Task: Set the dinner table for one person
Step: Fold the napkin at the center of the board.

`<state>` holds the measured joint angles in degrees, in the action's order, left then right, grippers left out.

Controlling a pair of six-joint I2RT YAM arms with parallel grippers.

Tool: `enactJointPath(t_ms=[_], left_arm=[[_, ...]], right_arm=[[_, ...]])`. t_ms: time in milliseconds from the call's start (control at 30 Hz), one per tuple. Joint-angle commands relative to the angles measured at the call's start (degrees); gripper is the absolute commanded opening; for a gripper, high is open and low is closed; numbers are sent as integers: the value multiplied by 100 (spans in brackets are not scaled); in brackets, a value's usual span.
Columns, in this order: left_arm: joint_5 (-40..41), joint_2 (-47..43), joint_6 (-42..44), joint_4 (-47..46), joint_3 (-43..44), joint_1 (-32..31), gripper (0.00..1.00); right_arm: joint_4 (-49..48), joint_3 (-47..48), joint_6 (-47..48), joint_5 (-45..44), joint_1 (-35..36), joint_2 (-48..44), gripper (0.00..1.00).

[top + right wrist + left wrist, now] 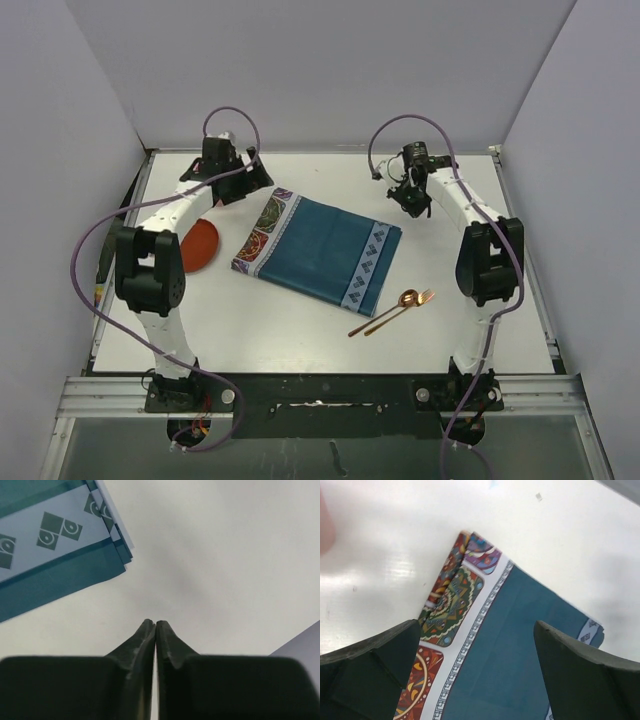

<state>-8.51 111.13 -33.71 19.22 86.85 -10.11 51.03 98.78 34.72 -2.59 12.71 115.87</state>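
A white tabletop [300,330] seen from above, with two robot arms bolted at its near edge. Nearest the arms, right of centre, a copper-coloured spoon [407,298] and fork [428,295] lie side by side on the bare surface, just off the near corner of a teal placemat [320,250]. The placemat lies flat mid-table, skewed to the table edges, with patterned bands at both ends; its corners show stacked edges, so it appears folded. To its left a red plate [200,247] rests on the tabletop, partly hidden under the left arm. Further back, the left gripper [477,625] hovers above the placemat's colourful end with its jaws spread wide and nothing between them. The right gripper [155,622] hangs over bare tabletop just beyond the placemat's far right corner, fingers pressed together on nothing. The placemat still looks folded, so opening it out probably comes next. Once it is spread out, the left gripper should rise straight off the cloth before swinging away, so it does not snag an edge, then take the plate by its rim and set it on the plain teal middle — leaving the placemat's sides free for the cutlery.
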Motion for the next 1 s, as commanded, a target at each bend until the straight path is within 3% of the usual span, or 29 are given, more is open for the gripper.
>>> enactJointPath(t_ms=[0, 167, 267, 400, 567, 967], left_arm=[[-479, -453, 555, -431, 671, -198, 98], [-1080, 548, 1916, 1652, 2363, -941, 98], [-1450, 847, 1971, 2121, 2255, -1154, 98], [-1526, 1023, 1044, 1464, 1305, -1027, 98], [-2144, 1279, -406, 435, 423, -599, 98], [-2049, 1526, -301, 341, 482, -597, 98]], right_arm=[[310, 230, -428, 537, 36, -666, 0], [1054, -132, -485, 1449, 1041, -1089, 0], [1428, -470, -370, 1840, 1499, -1208, 0], [2066, -574, -90, 2507, 1871, -966, 0], [2829, -414, 288, 2502, 2397, -355, 0], [2564, -164, 264, 2140, 2630, 256, 0]])
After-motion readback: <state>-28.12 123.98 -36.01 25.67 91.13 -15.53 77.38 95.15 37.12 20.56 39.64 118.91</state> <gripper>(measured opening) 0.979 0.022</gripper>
